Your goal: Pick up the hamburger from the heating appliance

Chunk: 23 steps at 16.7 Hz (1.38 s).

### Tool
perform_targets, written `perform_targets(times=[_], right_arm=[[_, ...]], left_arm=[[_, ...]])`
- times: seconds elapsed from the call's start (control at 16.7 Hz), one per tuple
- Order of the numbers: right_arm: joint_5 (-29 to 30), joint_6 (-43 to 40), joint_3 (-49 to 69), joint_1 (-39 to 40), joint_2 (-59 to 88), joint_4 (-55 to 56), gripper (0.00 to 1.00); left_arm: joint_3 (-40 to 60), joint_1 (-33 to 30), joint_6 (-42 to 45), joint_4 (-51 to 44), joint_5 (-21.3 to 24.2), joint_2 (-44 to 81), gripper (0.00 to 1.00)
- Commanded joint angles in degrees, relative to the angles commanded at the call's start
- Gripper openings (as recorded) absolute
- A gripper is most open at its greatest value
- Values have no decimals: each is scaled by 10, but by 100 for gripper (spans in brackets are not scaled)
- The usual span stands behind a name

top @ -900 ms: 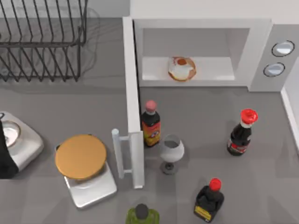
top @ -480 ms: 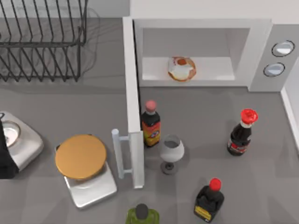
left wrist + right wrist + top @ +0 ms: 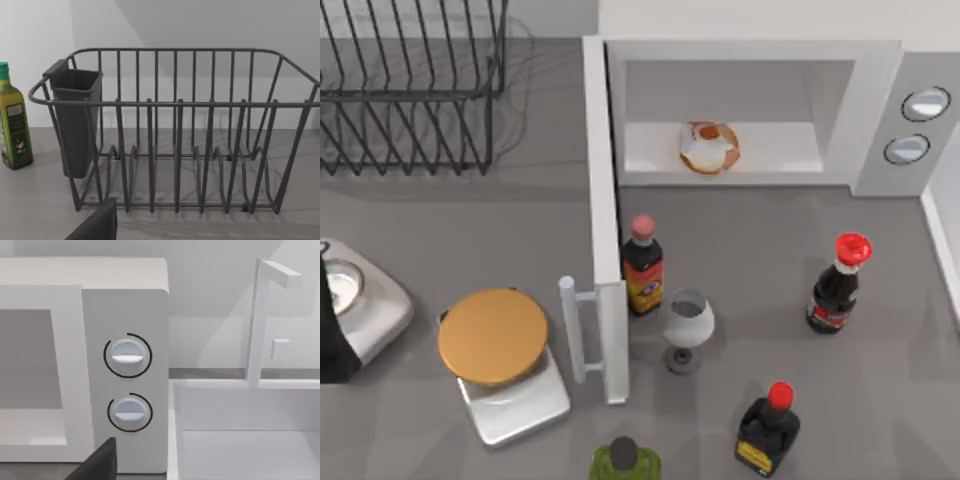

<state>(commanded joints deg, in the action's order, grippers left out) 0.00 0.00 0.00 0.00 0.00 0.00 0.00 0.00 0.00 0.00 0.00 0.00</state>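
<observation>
The hamburger, a small orange-tan bun with white and red patches, lies on the floor of the heating appliance, a white microwave at the back of the table. Its door stands swung wide open toward the front, bar handle facing left. My left arm sits parked at the table's far left edge, and a dark part of my left gripper faces the dish rack. A dark part of my right gripper shows in front of the microwave's two knobs.
A wire dish rack fills the back left. A silver scale carries a flat orange disc. Three dark sauce bottles, a wine glass and a green bottle stand before the microwave.
</observation>
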Motion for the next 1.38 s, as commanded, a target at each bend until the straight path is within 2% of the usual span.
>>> perform_targets(times=[0.54, 0.78, 1.02, 1.38], right_arm=[[0, 0, 0, 0, 0, 0, 100], [17, 7, 34, 17, 58, 24, 100], [59, 25, 118, 60, 210, 81, 100], [147, 63, 298, 161, 563, 201, 100]], left_arm=[[0, 0, 0, 0, 0, 0, 100], [0, 0, 0, 0, 0, 0, 100], [0, 0, 0, 0, 0, 0, 100], [0, 0, 0, 0, 0, 0, 100]])
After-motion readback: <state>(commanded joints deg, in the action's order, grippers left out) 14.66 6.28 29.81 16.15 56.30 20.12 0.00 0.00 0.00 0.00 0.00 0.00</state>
